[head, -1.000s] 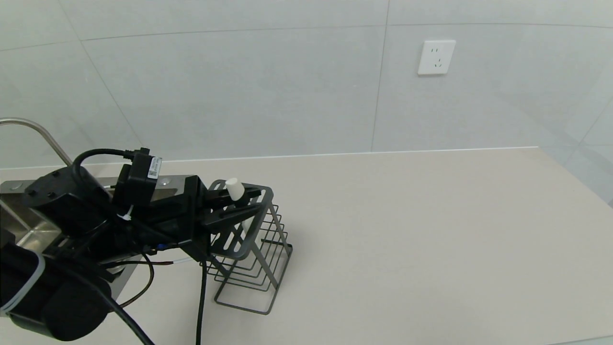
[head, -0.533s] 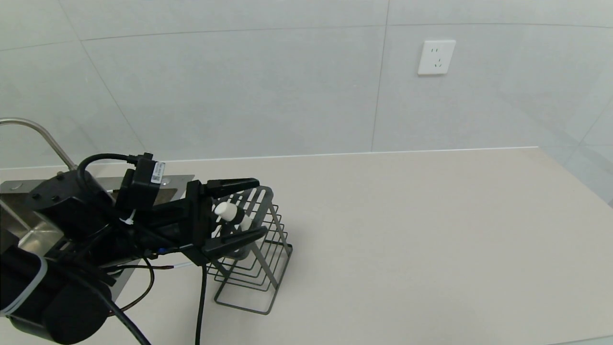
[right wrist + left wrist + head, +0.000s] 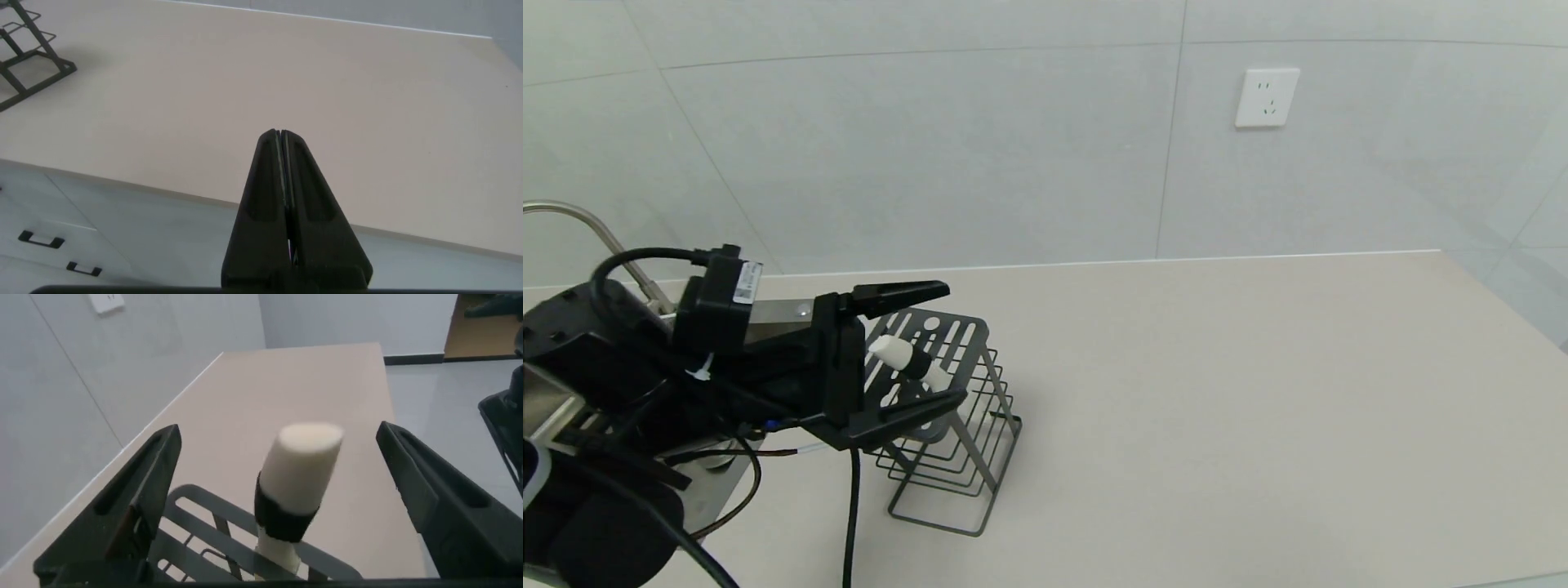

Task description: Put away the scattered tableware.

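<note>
Dark wire rack sits on the beige counter at about 8 o'clock in the head view, with a utensil handle poking up through its slotted top plate and leaning toward the left arm; the handle has a white rounded end with a black band below it.

The head view gives the rack's whole frame down to its base loop, plus a steel sink rim and a faucet around 9 o'clock and a wall socket at about 1 o'clock; the left wrist view gives the close-up: handle standing in the plate of the rack, bare counter running away beyond it.

Left gripper: jaws spread wide, one finger on the wall side of the handle, the other on the near side; clear gap on both sides in the wrist view, so it straddles the handle without touching it and holds nothing.

The right wrist view adds the right gripper: jaws pressed fully together, nothing between them, hanging over the counter's front edge; a corner of the rack base is well apart from it, and a pale cabinet front with small dark drawer pulls sits below the edge.
</note>
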{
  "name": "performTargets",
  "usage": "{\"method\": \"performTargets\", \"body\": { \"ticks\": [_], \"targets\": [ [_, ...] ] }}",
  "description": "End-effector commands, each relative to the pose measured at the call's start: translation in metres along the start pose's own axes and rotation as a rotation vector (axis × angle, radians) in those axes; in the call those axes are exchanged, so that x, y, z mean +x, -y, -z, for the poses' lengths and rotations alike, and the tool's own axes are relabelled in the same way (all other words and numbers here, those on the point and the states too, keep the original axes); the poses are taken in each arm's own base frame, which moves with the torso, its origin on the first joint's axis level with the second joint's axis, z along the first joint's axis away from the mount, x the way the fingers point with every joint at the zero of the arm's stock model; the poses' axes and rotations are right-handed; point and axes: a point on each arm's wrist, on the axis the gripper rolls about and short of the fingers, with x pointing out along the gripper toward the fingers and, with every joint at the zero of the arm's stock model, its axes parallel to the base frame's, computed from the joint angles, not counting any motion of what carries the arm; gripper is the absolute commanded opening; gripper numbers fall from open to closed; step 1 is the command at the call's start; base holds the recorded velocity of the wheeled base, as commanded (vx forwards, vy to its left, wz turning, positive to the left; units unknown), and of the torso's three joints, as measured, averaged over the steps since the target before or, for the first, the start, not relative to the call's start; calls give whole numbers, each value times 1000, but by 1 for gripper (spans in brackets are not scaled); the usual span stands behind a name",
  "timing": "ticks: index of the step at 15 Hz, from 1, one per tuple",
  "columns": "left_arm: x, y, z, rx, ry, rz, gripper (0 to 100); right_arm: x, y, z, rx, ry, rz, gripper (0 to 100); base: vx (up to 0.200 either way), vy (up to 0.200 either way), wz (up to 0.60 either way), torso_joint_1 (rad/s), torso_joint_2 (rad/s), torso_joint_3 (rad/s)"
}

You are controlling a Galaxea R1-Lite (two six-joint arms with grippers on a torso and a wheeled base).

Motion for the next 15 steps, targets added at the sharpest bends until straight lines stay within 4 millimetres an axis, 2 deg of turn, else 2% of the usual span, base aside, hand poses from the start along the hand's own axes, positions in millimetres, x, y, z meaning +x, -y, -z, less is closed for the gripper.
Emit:
{"method": "performTargets", "body": {
  "ticks": [1,2,3,4,5,7,9,10,11,13,15],
  "targets": [
    [-17,19,-59,178,76,-25,100,0,0,0,2,-1,0,0,0,0,0,0,0,0],
    [-29,35,-84,254,103,-43,100,0,0,0,2,-1,0,0,0,0,0,0,0,0],
    [-41,62,-108,334,140,-46,100,0,0,0,2,-1,0,0,0,0,0,0,0,0],
    [-55,91,-127,398,176,-45,100,0,0,0,1,-1,0,0,0,0,0,0,0,0],
    [-68,121,-136,426,197,-46,100,0,0,0,1,-1,0,0,0,0,0,0,0,0],
    [-97,186,-127,335,171,-68,100,0,0,0,1,-1,0,0,0,0,0,0,0,0],
    [-116,235,-118,214,148,-102,100,0,0,0,1,0,-2,0,0,0,0,0,0,0],
    [-124,266,-112,136,134,-140,100,0,0,0,1,0,-2,0,0,0,0,0,0,0],
    [-128,282,-103,93,124,-151,100,0,0,0,2,1,0,0,0,0,0,0,0,0],
    [-131,278,-87,56,132,-279,100,0,0,0,4,-1,0,0,0,0,0,0,0,0],
    [-131,271,-53,-56,62,-380,100,0,0,0,6,1,2,0,0,0,0,0,0,0]
  ]
}}
